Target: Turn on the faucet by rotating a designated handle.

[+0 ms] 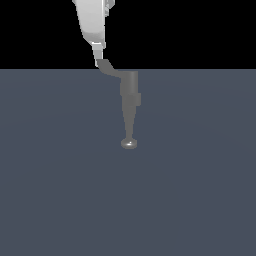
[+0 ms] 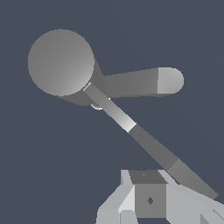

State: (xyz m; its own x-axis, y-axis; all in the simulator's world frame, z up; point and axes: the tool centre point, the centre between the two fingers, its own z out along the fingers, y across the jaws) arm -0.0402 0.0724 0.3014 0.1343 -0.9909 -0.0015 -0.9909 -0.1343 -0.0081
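Note:
The grey faucet point(image 1: 130, 92) stands mid-scene in the exterior view, its tapering stem running down and ending in a round shiny base point(image 1: 129, 144). The thin handle point(image 1: 111, 71) projects from the body's top toward the exterior view's left, with its tip bent upward. My white gripper point(image 1: 98, 60) comes down from above and its fingertips rest against that bent tip. In the wrist view the handle point(image 2: 151, 144) runs as a long bar from the round faucet point(image 2: 60, 62) top to beside my gripper point(image 2: 148, 192). The fingers sit together and hold nothing.
A flat blue-grey floor point(image 1: 200, 190) surrounds the faucet on all sides. The spout point(image 2: 140, 82) points right, above the handle, in the wrist view. Nothing else stands in view.

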